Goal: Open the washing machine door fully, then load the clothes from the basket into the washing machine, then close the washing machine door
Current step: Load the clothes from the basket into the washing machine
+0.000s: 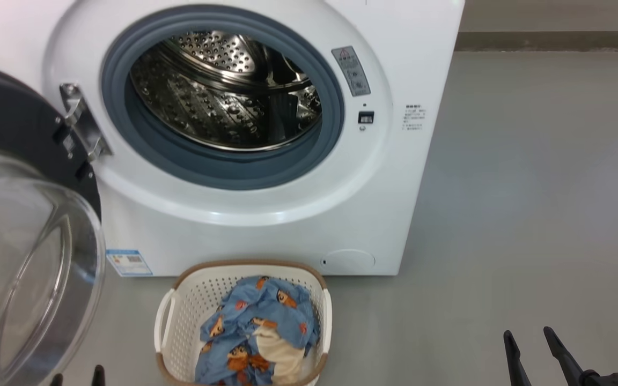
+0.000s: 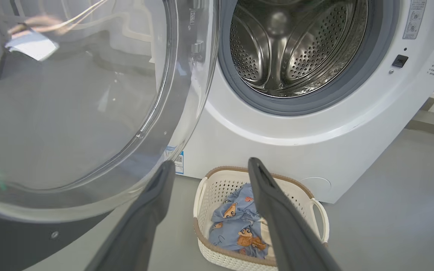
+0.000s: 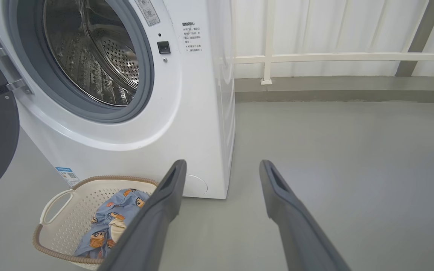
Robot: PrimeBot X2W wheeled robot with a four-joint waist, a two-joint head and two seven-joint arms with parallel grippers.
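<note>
The washing machine [image 1: 287,214] stands with its steel drum [image 1: 223,91] exposed. Its door [image 1: 19,241] is swung out to the left on the metal hinge [image 1: 81,126], glass bowl facing me. In front of the machine, the basket [image 1: 250,264] sits on the floor with the blue printed and cream clothes [image 1: 255,327] inside. My left gripper [image 1: 75,375] is open at the lower left, just under the door [image 2: 70,113], above and short of the basket [image 2: 220,171]. Right of the basket [image 3: 89,180], my right gripper [image 1: 528,335] is open and holds nothing.
Bare grey floor [image 1: 529,187] stretches to the right of the machine. A white railing [image 3: 315,58] and a low kerb run along the far side. The open door takes up the space at the left of the basket.
</note>
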